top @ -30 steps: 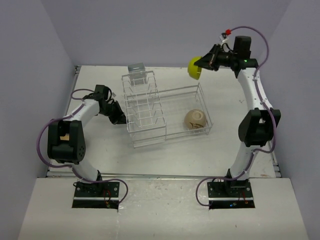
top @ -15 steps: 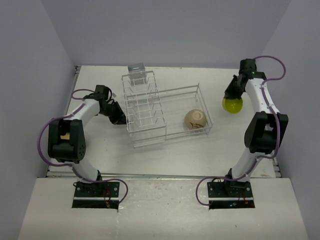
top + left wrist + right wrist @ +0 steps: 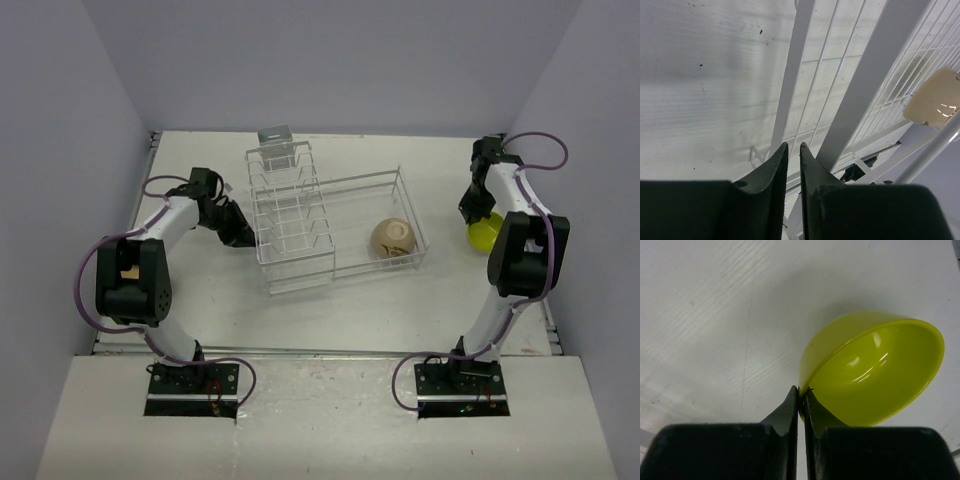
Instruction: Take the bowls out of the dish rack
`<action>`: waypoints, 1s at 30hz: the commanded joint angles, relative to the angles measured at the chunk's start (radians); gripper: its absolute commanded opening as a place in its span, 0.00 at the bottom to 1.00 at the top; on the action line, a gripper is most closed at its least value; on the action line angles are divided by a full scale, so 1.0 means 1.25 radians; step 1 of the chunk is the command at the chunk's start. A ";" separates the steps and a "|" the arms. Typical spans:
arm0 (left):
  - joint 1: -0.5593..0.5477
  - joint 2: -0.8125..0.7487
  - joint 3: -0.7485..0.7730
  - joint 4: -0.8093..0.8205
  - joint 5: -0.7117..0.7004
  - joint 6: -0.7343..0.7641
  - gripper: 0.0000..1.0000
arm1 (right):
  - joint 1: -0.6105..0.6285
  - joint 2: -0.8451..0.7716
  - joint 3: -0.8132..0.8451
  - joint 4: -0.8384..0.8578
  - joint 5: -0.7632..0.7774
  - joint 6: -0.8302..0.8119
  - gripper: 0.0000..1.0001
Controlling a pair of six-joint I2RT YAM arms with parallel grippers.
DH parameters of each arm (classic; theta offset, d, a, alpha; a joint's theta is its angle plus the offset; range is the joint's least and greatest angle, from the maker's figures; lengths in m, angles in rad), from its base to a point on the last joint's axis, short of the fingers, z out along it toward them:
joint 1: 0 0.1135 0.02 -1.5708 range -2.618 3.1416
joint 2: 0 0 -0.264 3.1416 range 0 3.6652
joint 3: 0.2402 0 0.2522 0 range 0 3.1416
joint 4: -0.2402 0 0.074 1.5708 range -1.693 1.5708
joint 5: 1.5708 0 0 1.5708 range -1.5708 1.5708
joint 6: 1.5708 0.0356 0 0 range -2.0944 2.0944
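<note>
The white wire dish rack [image 3: 330, 184] stands mid-table, with a beige bowl [image 3: 392, 239] in its basket section. My left gripper [image 3: 240, 238] is at the rack's left edge. In the left wrist view the gripper [image 3: 793, 146] is slightly open beside a flat rack bar [image 3: 875, 80], and the beige bowl [image 3: 935, 97] shows through the wires. My right gripper [image 3: 472, 215] is right of the rack, shut on the rim of a yellow bowl [image 3: 484, 231]. In the right wrist view the gripper [image 3: 801, 390] pinches the rim of the tilted yellow bowl [image 3: 875, 375], low over the table.
A grey metal holder [image 3: 274, 136] sits at the rack's back end. The table's right edge [image 3: 545, 300] and the lilac side wall lie close beside the yellow bowl. Bare tabletop [image 3: 350, 310] lies in front of the rack.
My right arm swung the yellow bowl from high at the back down to the table's right side beside the rack. The left arm, rack and beige bowl have not moved.
</note>
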 commanded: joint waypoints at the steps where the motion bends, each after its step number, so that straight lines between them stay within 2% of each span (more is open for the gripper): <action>1: -0.005 -0.015 0.034 0.014 0.068 0.001 0.17 | -0.006 0.025 -0.015 -0.012 0.065 -0.017 0.00; 6: -0.005 -0.016 0.030 0.015 0.068 -0.001 0.22 | -0.006 0.039 -0.040 -0.006 0.055 -0.020 0.00; 8: -0.005 -0.019 0.031 0.015 0.068 0.000 0.24 | -0.007 0.036 -0.050 0.000 0.054 -0.022 0.10; 12: -0.003 -0.020 0.031 0.012 0.069 0.002 0.25 | -0.007 0.033 -0.058 0.006 0.048 -0.021 0.18; 13: -0.003 -0.021 0.031 0.011 0.069 0.002 0.25 | -0.007 0.024 -0.066 0.010 0.048 -0.022 0.35; 14: -0.002 -0.021 0.031 0.011 0.069 0.004 0.25 | -0.007 0.017 -0.068 0.016 0.050 -0.022 0.40; 18: 0.002 -0.022 0.032 0.010 0.070 0.009 0.27 | -0.007 -0.035 -0.073 0.031 0.052 -0.038 0.47; 19: 0.002 -0.021 0.032 0.009 0.070 0.009 0.27 | -0.006 -0.046 -0.068 0.030 0.047 -0.043 0.53; 22: 0.003 -0.016 0.031 0.010 0.074 0.010 0.30 | 0.007 -0.095 -0.020 0.013 0.039 -0.042 0.62; 26: 0.003 -0.015 0.039 0.011 0.077 0.010 0.33 | 0.043 -0.139 0.073 -0.036 0.004 -0.042 0.64; 29: 0.003 -0.014 0.044 0.012 0.078 0.010 0.36 | 0.122 -0.166 0.142 -0.048 -0.002 -0.056 0.63; 30: 0.003 -0.010 0.045 0.012 0.079 0.009 0.36 | 0.164 -0.171 0.158 -0.052 -0.006 -0.064 0.60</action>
